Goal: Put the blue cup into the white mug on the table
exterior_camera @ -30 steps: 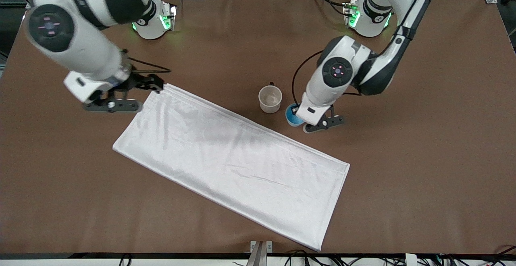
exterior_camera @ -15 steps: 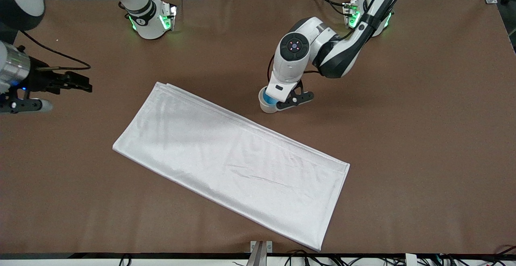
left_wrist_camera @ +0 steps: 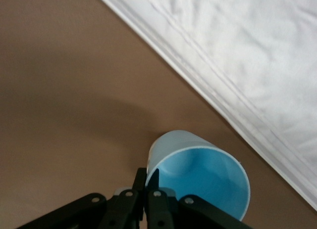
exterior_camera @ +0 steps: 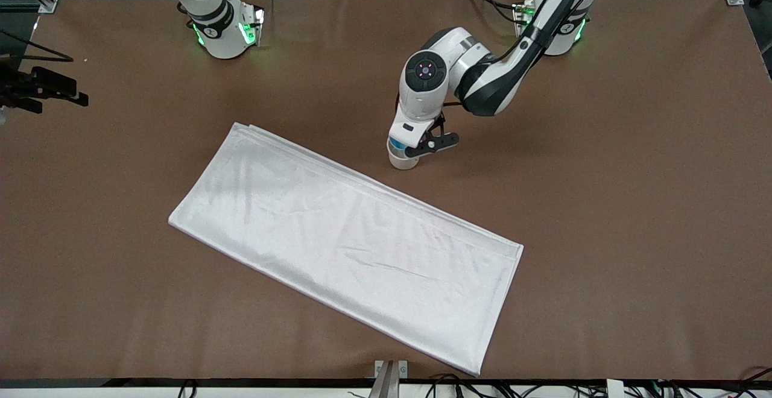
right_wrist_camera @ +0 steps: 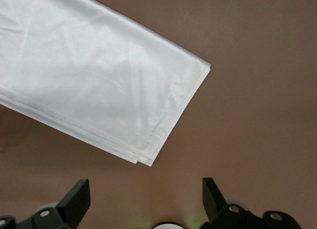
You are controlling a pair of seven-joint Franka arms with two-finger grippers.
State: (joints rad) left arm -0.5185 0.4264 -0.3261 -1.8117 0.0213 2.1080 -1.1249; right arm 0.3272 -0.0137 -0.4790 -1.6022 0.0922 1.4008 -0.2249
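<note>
My left gripper is shut on the rim of the blue cup and holds it right over the white mug, which stands on the brown table beside the cloth's long edge. Only the mug's lower wall shows under the cup; I cannot tell how deep the cup sits. In the left wrist view one finger is inside the blue cup and one outside, and my left gripper pinches the wall. The mug is hidden there. My right gripper is open and empty over the table's edge at the right arm's end; it also shows in the right wrist view.
A white folded cloth lies slantwise across the middle of the table, nearer to the front camera than the mug. Its edge shows in the left wrist view and its corner in the right wrist view. Both arm bases stand along the farthest edge.
My left gripper carried the blue cup through the air from beside the mug to over the mug and came lower. My right arm swung away from the cloth's corner to the table's edge.
</note>
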